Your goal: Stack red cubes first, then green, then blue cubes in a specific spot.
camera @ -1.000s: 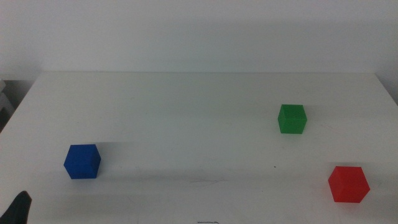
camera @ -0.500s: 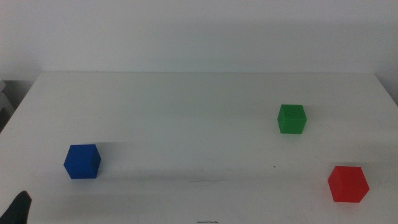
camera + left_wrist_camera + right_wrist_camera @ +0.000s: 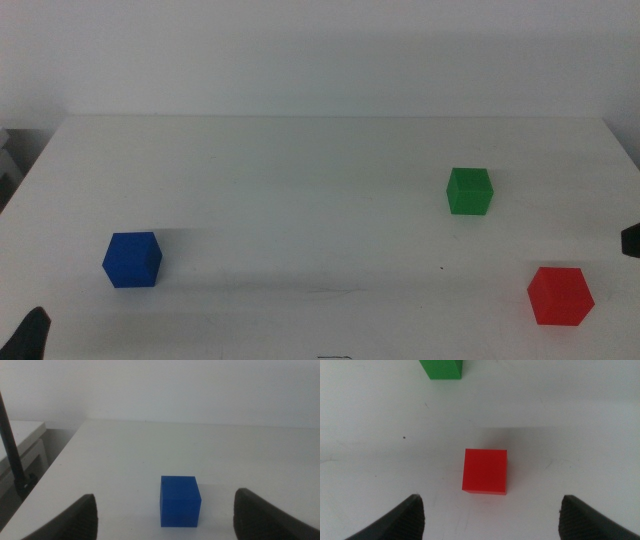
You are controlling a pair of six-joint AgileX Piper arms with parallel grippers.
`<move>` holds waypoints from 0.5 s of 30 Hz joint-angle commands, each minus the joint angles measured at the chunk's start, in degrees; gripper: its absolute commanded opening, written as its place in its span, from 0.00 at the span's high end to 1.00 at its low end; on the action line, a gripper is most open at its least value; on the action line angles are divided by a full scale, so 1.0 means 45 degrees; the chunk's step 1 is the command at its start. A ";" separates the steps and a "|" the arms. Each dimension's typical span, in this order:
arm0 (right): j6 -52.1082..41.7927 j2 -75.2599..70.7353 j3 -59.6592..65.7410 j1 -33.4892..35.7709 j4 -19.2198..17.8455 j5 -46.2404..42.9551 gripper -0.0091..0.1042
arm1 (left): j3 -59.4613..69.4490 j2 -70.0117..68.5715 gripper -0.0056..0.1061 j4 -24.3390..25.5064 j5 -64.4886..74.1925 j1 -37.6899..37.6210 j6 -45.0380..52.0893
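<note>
All three cubes lie apart on the white table. The red cube sits front right, the green cube behind it, and the blue cube front left. My right gripper hangs open above the red cube, its jaws wide on either side, with the green cube just beyond. My left gripper waits open at the front left corner, facing the blue cube. A dark mark at the table's front middle may show the specific spot.
The white table ends at a wall behind. Beyond its left edge stand a dark pole and a lower white surface. A dark tip of the right arm shows at the middle view's right edge.
A dark part of the right arm has come into the middle view at its right edge. The cubes and the left gripper have not moved.
</note>
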 commanded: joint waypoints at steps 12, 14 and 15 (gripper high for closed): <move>0.0072 0.3211 -0.2081 0.0019 0.0382 0.1668 0.09 | -0.0037 -0.0250 0.12 -0.0090 -0.1049 -0.0026 -0.0156; 0.0072 0.3947 -0.2367 0.0388 0.0163 0.1906 0.09 | -0.0037 -0.0250 0.12 -0.0090 -0.1049 -0.0026 -0.0156; 0.0072 0.4220 -0.2492 0.0610 -0.0016 0.1995 0.09 | -0.0037 -0.0250 0.12 -0.0090 -0.1049 -0.0026 -0.0156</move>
